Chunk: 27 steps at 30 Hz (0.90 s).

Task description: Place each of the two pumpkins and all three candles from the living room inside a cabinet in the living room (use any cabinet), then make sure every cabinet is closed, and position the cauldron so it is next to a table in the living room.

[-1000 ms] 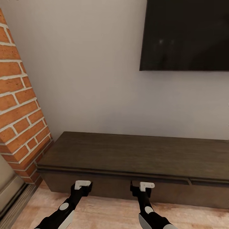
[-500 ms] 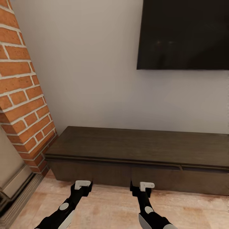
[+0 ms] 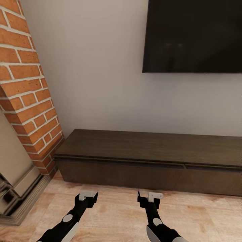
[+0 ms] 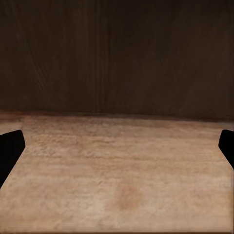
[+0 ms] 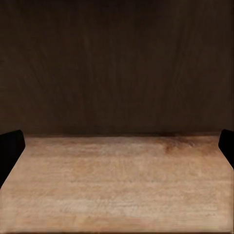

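- Over the last second the whole head view has slid: the long, low dark brown wooden cabinet [image 3: 151,158] now sits higher and farther off, with more pale wood-plank floor [image 3: 201,215] showing in front of it. That is the robot backing away, not the furniture moving. The arms keep the same place in the picture.
- The cabinet stands against the pale grey wall, below the black wall-mounted television [image 3: 193,35], its left end beside the red brick pillar [image 3: 27,97]. Its handleless drawer fronts look flush and shut, though the right end runs out of view.
- The left gripper [image 3: 88,196] hovers over the floor in front of the cabinet, holding nothing. In its wrist view the black fingers [image 4: 9,151] sit at the far edges, so it is spread wide.
- The right gripper [image 3: 151,197] hangs just beside it, likewise empty and spread wide.
- No pumpkin, candle or cauldron is in sight here, so my guess is the robot is off to look for them.
- Risk: backing away blind, the base could strike something behind it that none of these cameras cover.
- Risk: turning left too early could sweep the left arm into the brick pillar or the grey stepped base [image 3: 20,198] at its foot.
- Risk: the drawer fronts offer nothing to grip, so a later pull could slip.
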{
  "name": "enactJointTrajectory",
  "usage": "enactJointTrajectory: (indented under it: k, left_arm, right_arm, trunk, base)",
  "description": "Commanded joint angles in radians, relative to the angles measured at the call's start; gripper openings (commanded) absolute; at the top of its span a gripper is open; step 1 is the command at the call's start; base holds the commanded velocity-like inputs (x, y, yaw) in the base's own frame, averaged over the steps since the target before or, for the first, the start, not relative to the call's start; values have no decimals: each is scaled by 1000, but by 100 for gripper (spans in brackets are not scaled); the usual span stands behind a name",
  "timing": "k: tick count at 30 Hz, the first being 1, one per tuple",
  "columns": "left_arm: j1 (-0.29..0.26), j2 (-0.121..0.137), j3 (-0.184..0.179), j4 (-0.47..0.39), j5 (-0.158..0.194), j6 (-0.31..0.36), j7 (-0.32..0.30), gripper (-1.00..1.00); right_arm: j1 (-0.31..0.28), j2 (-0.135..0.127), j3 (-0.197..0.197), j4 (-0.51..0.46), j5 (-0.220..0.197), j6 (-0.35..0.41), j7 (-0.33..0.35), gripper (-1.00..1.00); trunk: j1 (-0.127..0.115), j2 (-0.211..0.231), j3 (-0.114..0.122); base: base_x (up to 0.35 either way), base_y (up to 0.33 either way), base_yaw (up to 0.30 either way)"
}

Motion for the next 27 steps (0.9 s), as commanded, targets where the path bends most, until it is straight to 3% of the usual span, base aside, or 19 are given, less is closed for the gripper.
enactJointTrajectory:
  k: [1,7,11,24,27]
  left_arm:
    - [-1,1,-8,0,8,-4,5,100]
    - [-1,1,-8,0,9,-3,5,100]
    - [-1,1,-8,0,9,4,5,100]
    - [-1,-7,-5,5,16,128,7,100]
    - [-1,-8,-2,9,17,177,8,100]
  right_arm:
    - [-1,0,8,1,-5,-3,-7,100]
    - [-1,0,7,1,-5,-3,-8,100]
    - [-1,0,7,1,-5,-3,-8,100]
    - [-1,1,6,-2,-6,0,-9,100]
    - [-1,4,7,-9,-6,46,-11,100]
  trunk:
    - [0,0,-1]
    - [0,0,-1]
    - [-16,28,12]
    - [-65,119,52]
    - [-77,140,62]
  base:
    - [-31,0,0]
    - [-13,0,0]
    - [-2,0,0]
    - [0,0,0]
    - [0,0,0]
